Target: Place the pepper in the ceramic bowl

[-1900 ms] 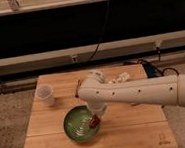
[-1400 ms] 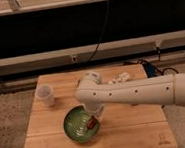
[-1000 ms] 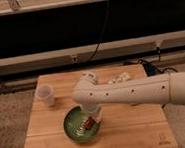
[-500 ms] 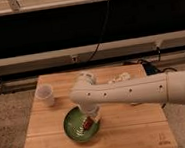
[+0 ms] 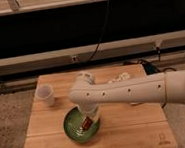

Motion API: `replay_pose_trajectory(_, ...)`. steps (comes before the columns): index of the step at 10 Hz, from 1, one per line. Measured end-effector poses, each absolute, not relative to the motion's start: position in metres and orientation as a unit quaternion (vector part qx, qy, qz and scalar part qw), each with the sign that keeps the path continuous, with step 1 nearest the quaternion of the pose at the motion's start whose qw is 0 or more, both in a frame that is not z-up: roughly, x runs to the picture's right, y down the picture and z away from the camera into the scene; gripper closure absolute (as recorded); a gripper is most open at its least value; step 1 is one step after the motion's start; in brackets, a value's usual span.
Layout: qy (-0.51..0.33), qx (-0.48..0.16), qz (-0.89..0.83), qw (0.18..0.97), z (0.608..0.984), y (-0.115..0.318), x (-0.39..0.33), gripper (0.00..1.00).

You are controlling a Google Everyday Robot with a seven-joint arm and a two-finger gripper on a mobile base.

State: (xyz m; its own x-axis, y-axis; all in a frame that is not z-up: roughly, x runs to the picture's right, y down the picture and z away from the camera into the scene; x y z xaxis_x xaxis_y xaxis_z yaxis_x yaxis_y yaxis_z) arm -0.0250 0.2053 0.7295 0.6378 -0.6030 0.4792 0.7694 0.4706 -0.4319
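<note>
The green ceramic bowl sits at the front left of the wooden table. My white arm reaches in from the right and bends down over the bowl. My gripper is low inside the bowl's right half, opening to let go of the small red pepper. The pepper shows against the bowl's streaked inside. The arm hides the bowl's far right rim.
A small white cup stands at the table's back left. A pale object and dark cables lie near the back edge. A dark wall with rails runs behind the table.
The gripper has moved slightly left with the pepper, over the bowl. The bowl and cup have not moved.
</note>
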Motion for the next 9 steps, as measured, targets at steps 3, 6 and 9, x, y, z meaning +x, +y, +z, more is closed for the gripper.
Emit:
replay_pose_trajectory(3,-0.132,-0.317,-0.408,0.846,0.7294,0.2048,-0.0278,0.24)
replay_pose_trajectory(6,-0.134,-0.316,-0.410,0.845,0.7296,0.2042,-0.0302,0.20)
replay_pose_trajectory(9,-0.134,-0.315,-0.413,0.844,0.7294,0.2035,-0.0326,0.20)
